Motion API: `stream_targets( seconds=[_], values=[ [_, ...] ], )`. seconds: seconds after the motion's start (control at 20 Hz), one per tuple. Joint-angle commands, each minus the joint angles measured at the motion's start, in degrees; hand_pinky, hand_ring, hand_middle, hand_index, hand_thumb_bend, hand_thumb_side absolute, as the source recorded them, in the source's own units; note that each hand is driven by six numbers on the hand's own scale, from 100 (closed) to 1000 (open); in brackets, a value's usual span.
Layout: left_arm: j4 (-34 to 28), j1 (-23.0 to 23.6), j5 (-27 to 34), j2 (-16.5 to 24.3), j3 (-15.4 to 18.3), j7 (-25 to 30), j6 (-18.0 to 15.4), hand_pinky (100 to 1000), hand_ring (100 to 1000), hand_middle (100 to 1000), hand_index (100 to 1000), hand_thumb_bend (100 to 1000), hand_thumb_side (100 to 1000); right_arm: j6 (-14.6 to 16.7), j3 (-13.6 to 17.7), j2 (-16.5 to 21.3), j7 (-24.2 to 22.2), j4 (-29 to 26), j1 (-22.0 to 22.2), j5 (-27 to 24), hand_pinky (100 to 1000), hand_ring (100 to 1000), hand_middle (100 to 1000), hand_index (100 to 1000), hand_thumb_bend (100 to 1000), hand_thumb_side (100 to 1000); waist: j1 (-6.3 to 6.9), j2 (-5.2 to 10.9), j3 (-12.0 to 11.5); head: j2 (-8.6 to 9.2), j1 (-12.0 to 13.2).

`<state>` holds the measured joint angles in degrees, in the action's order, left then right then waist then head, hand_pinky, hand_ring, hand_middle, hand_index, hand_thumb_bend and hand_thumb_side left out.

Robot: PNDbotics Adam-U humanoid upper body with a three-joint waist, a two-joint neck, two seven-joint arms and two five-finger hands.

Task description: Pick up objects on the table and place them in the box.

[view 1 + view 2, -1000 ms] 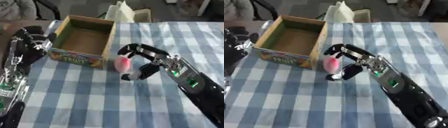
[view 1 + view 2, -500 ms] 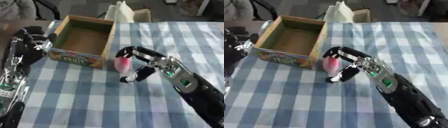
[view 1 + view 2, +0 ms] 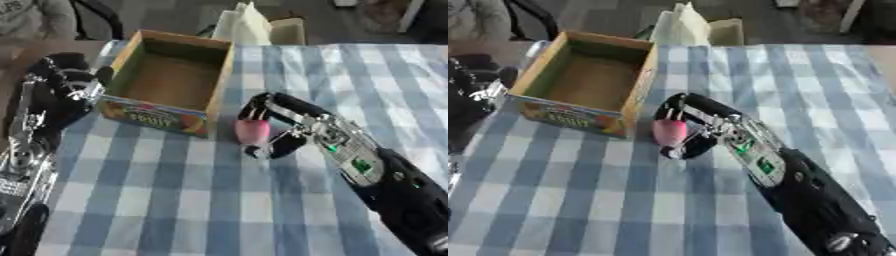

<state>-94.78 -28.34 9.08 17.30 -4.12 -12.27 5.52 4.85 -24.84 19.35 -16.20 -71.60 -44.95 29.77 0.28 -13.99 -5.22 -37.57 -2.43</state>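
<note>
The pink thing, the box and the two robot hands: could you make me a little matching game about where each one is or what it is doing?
Things:
1. pink object
2. cardboard box
3. right hand
4. left hand

States:
A. open-topped, nothing visible inside
B. fingers curled around the pink object
C. beside the box's left wall, holding nothing
D. just right of the box's near corner, inside a hand

Pairs: 1-D, 2-A, 3-B, 4-C

Paired head views down onto table [image 3: 175, 200]
</note>
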Motion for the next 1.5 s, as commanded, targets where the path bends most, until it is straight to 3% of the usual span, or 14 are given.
stream_targets(
  seconds=[0.05, 0.25, 0.5, 0.55, 0.6, 0.9, 1.5],
  values=[
    [-0.85, -0.97, 0.06, 0.64, 0.07, 0.17, -0.04, 524, 590, 573, 667, 571, 181, -0.45, 0.82, 0.05, 3.29, 0.45, -1.22, 1.24, 535, 598, 616, 686, 202, 100, 0.16, 0.91, -0.14, 0.27, -0.18],
    [-0.84, -0.97, 0.08, 0.65, 0.07, 0.16, -0.04, 524, 591, 573, 667, 570, 183, -1.23, 1.5, -0.09, 7.46, 1.17, -1.25, 1.6, 459, 545, 556, 627, 100, 100, 0.14, 0.92, -0.16, 0.28, -0.2],
    [-0.86, -1.01, 0.1, 0.65, 0.1, 0.09, -0.04, 524, 591, 573, 667, 569, 184, -1.66, 1.94, -0.17, 11.07, 1.8, -1.24, 1.82, 425, 521, 528, 594, 100, 100, 0.11, 0.92, -0.2, 0.27, -0.17],
    [-0.85, -1.0, 0.1, 0.66, 0.11, 0.08, -0.04, 524, 591, 573, 667, 567, 185, -1.65, 2.32, -0.14, 11.92, 1.66, -1.34, 1.75, 291, 427, 438, 484, 100, 100, 0.12, 0.95, -0.17, 0.26, -0.16],
    [-0.85, -1.0, 0.11, 0.68, 0.12, 0.06, -0.03, 524, 591, 573, 667, 567, 185, -1.62, 2.81, -0.04, 13.59, 1.4, -1.4, 1.55, 274, 415, 426, 471, 100, 100, 0.13, 0.97, -0.15, 0.26, -0.17],
    [-0.96, -1.05, 0.14, 0.7, 0.08, 0.08, -0.01, 524, 591, 573, 667, 566, 185, -1.91, 4.08, 0.58, 19.34, 0.67, -1.97, -0.19, 244, 394, 408, 455, 100, 100, 0.2, 1.11, -0.24, 0.31, -0.15],
    [-1.71, -2.13, 0.35, -0.13, -0.62, 0.89, -0.05, 525, 591, 575, 667, 568, 185, -3.68, 7.93, 1.5, 21.9, 2.24, -8.94, -0.69, 255, 402, 414, 467, 100, 100, 0.22, 0.89, -2.49, 0.68, -0.7]
  ],
)
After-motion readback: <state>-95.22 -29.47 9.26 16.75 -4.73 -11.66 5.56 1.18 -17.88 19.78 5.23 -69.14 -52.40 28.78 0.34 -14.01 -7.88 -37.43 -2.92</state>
